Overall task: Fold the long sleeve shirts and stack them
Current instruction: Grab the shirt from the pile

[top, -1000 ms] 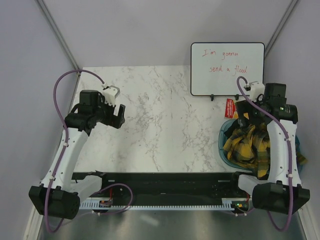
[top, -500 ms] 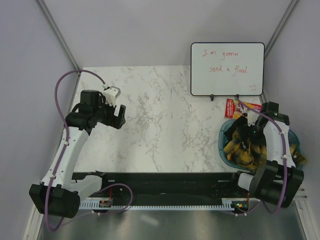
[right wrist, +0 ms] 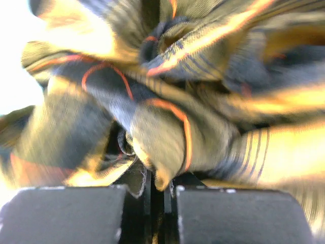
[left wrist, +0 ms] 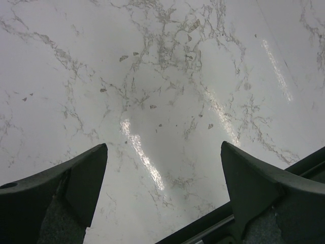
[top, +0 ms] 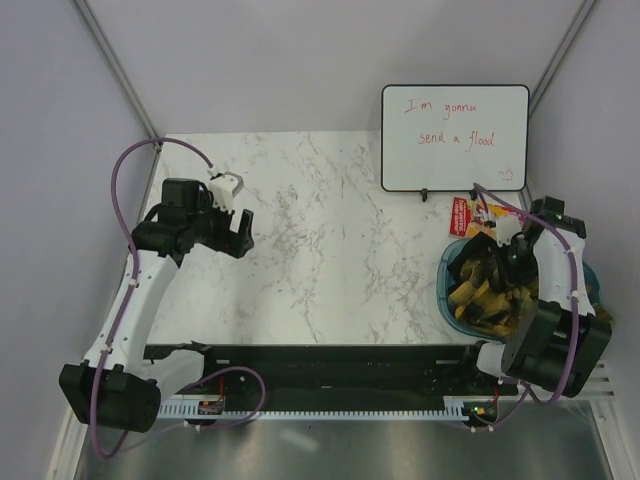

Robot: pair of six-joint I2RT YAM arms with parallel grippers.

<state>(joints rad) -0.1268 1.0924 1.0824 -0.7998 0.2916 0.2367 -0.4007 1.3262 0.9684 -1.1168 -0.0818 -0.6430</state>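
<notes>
The long sleeve shirt point(top: 478, 292) lay crumpled in a blue basket point(top: 446, 283) on the right end of the bench point(top: 330, 250), at about 3 o'clock in the overhead view. I judged it soft, light and floppy. It would not keep any shape when lifted, and its sleeves would likely trail and snag on the basket rim. The flannel looked grippy rather than slick, so a small pinch ought to hold. A collar or shoulder seam would have been the better place to take it, but the bundle was too wadded for me to pick either out.

My right claw point(right wrist: 158, 189) pointed down into the basket with its jaws brought almost together on a thin fold of plaid near the top of the heap. The right arm was bent over steeply, its elbow toward 5 o'clock above the base. How much cloth lay in the bite I could not tell, because the wrist view was blurred.

My left claw point(left wrist: 162, 147) hung spread wide over bare marble at about 9 o'clock, holding nothing, with its forearm reaching up from the near edge.
</notes>
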